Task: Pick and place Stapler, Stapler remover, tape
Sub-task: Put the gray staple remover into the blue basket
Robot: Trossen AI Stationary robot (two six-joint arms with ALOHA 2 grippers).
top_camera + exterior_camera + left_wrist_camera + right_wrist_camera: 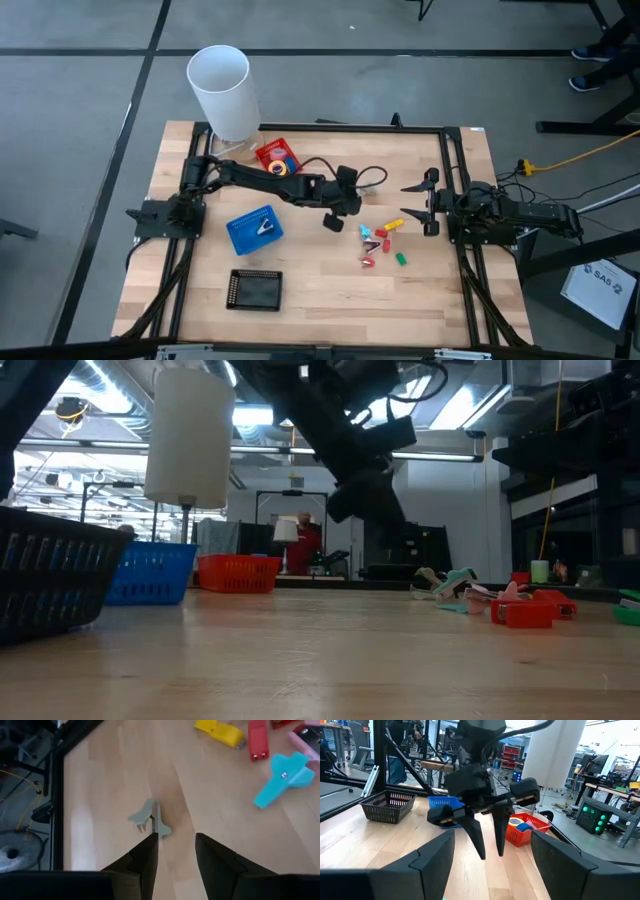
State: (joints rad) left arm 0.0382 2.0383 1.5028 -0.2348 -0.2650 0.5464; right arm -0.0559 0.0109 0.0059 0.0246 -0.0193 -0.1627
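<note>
My left gripper [333, 220] hangs open above the middle of the table, fingers pointing down; the low view shows it well clear of the wood. Below it, in the left wrist view, a grey-green stapler remover [150, 817] lies flat just beyond one fingertip, untouched. A cyan stapler remover [282, 777], a yellow stapler [220, 730] and a red stapler [257, 740] lie in a loose cluster [380, 240] toward the right. Tape rolls [280, 165] sit in the red basket [268, 150]. My right gripper [432, 203] waits open by the right edge.
A blue basket [240, 235] holding another stapler remover [265, 227] lies left of centre. A black basket [255, 290] is near the front, and a tall white cylinder [222, 90] stands at the far left corner. Bare wood stretches between the baskets and the cluster.
</note>
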